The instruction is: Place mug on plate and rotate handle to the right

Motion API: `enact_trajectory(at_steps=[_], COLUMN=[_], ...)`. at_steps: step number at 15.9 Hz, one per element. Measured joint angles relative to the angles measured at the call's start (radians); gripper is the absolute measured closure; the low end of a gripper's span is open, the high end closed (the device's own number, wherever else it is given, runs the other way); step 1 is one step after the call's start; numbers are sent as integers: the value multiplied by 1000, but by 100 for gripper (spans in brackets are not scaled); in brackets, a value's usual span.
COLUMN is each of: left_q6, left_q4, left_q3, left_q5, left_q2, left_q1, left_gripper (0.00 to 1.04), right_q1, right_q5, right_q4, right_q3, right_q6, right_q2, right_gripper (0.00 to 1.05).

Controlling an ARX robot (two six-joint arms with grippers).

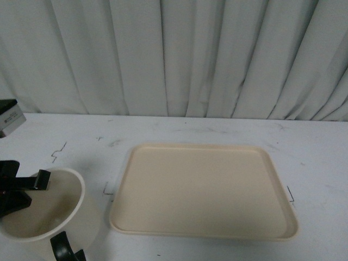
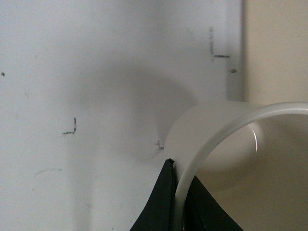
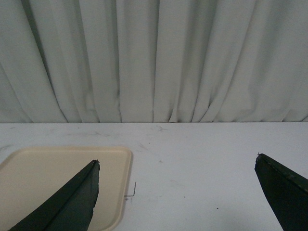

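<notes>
**Mug in my left jaws, off the plate**

The white table [image 1: 217,130] carries the beige plate [image 1: 206,190] at its middle. The mug [image 1: 54,212] is just left of the plate, not on it, with its black handle [image 1: 64,247] turned toward me. My left gripper [image 2: 182,173] pinches the mug's rim, one finger inside, one outside. My right gripper [image 3: 177,159] is spread wide, holding nothing

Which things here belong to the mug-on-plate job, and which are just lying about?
Job: mug; handle; plate; left hand, pinching the mug's rim.
Lying about: curtain behind.
</notes>
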Motion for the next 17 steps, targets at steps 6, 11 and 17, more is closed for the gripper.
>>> enact_trajectory(at_steps=[6,11,17], left_q6=[26,23,28], left_q4=[-58,-71,-149], left_q3=[253,497,707], left_q5=[15,-22,-38], left_q2=[67,332,554], left_q1=[-211,-406,-430], left_gripper=[102,102,102], right_q1=[0,0,0], right_q5=[0,0,0], right_q4=[0,0,0], right_q3=[0,0,0], right_q6=[0,0,0], right_q2=[0,0,0], right_gripper=[6,6,6])
